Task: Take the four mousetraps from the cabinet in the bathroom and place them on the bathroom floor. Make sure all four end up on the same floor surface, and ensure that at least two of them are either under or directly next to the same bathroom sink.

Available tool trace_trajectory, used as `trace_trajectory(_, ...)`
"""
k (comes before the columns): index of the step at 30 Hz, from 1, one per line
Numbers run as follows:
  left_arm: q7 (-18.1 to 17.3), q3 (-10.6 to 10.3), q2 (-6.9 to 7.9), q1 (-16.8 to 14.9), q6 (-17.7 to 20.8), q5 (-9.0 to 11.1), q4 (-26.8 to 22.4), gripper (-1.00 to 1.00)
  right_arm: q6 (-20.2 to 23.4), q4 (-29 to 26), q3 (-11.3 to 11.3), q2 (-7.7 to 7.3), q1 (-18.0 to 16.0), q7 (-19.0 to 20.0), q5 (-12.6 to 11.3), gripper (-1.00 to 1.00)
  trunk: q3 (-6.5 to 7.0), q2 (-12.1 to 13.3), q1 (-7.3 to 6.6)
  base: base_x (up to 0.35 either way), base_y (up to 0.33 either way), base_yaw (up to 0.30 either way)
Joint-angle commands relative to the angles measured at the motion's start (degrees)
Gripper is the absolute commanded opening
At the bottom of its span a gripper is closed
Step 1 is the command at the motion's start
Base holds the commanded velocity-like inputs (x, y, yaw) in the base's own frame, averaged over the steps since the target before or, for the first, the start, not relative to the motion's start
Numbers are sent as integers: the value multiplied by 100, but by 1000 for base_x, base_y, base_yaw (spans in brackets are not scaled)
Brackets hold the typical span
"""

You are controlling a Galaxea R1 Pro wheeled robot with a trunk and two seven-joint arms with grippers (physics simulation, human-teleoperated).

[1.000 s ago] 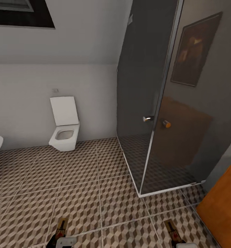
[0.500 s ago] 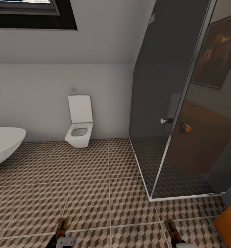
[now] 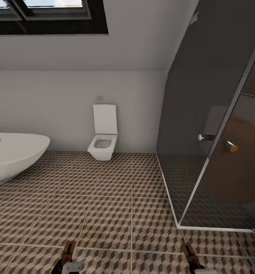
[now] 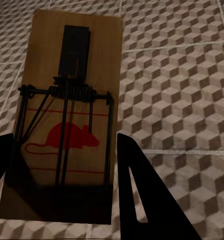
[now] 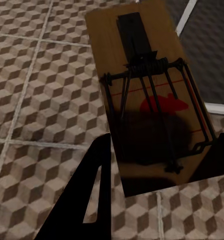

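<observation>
Left gripper closed on a mousetrap, dark fingers clamping the near end of the wooden board from both sides; the board sticks out forward past the fingertips, with black wire, spring and a red mouse print on top. Right gripper holds a second mousetrap the same way, one finger against its edge, board angled out over the floor. In the head view both traps poke up at the bottom edge, left mousetrap and right mousetrap, well apart, each above its gripper, left gripper and right gripper cut off by the frame. Under both is the bathroom floor, cube-pattern tiles with pale grout. Further out: white square toilet against the back wall with lid up, white oval bathtub at the left, glass shower enclosure at the right with a metal handle and an orange-tipped knob. Dark-framed skylight in the sloped ceiling at upper left. The right wrist view catches the white shower sill just beyond the trap.
</observation>
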Motion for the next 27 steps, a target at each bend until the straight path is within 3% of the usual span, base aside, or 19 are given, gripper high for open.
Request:
trace_trajectory(1, 82, -35, -8, -7, -5, -53, 20, -100, -19, -3, 49, -8, -4, -31, -42, -100, -5, -3, 0, 0, 0, 266)
trace_trajectory(27, 82, -35, -8, -7, -5, -55, 20, -100, -21, -4, 49, -8, -4, -31, -42, -100, -5, -3, 0, 0, 0, 266)
